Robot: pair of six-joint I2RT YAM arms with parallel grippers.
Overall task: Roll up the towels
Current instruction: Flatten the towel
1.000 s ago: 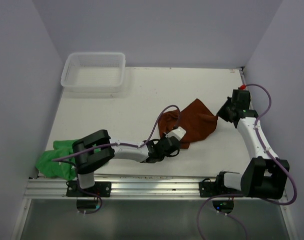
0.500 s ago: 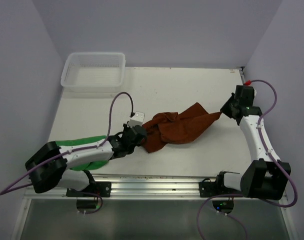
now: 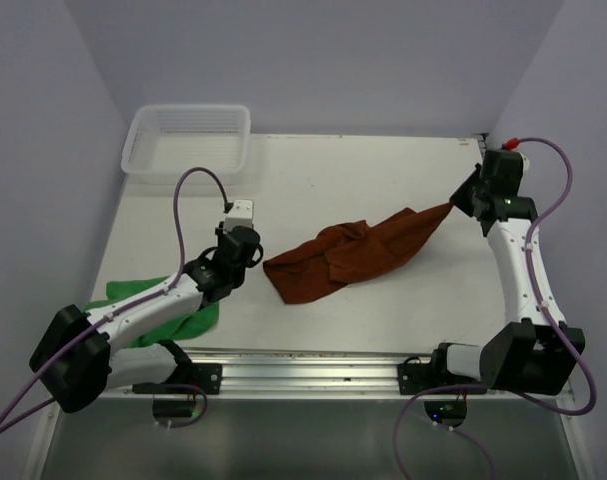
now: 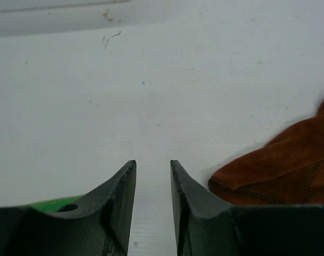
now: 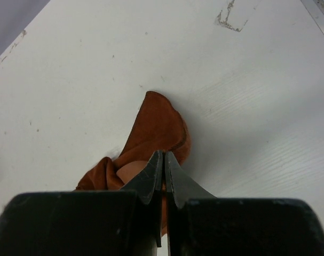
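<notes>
Right hand pinching rust towel corner, left hand parted — empty

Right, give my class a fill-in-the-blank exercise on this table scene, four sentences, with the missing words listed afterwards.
1. The right gripper is ___ on a corner of the rust-brown terry towel.
2. The left gripper is ___, with nothing between its fingers.
3. The bright green terry towel lies partly beneath the ___ arm.
4. The white plastic mesh basket sits at the far ___ corner of the white table.

Missing words: shut; open; left; left.
</notes>
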